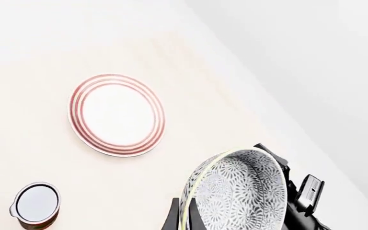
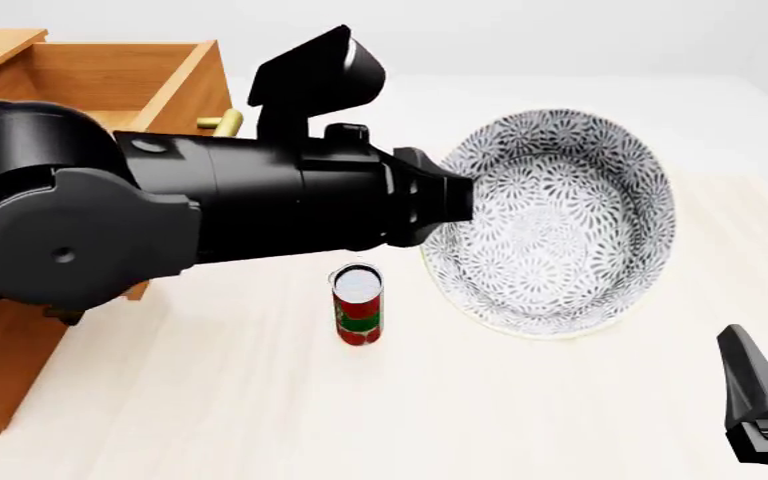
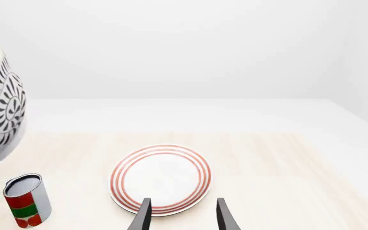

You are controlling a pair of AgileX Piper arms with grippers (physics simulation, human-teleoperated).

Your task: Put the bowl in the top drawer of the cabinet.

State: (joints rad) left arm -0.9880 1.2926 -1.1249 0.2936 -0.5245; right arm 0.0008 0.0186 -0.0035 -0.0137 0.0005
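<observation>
Front view shows me the bowl (image 2: pixel 558 225) up in the air, clear of the table (image 2: pixel 518 420), tipped on edge so its patterned inside faces the camera, with my left arm reaching across to it from the cabinet (image 2: pixel 11 340) side. In the left wrist view the left gripper (image 1: pixel 187 218) pinches the bowl's rim, one dark finger visible outside the wall at the frame's lower edge, so I read it as clamped on the rim. I judge the bowl to be rigid, glazed and slick, and a rim pinch on something this wide gives it leverage to swing or slip, so I'd move gently and avoid sudden wrist rolls. It looks breakable, so I'd not let it knock the wood. The top drawer (image 2: pixel 117 85) stands pulled out at the far left with its cavity open, partly hidden behind my arm. The right gripper (image 3: pixel 182 215) hangs idle off to the side of the red-ringed plate (image 3: pixel 161 178), its fingers parted with nothing between them. A red and green can (image 2: pixel 357 305) stands upright below the bowl.
</observation>
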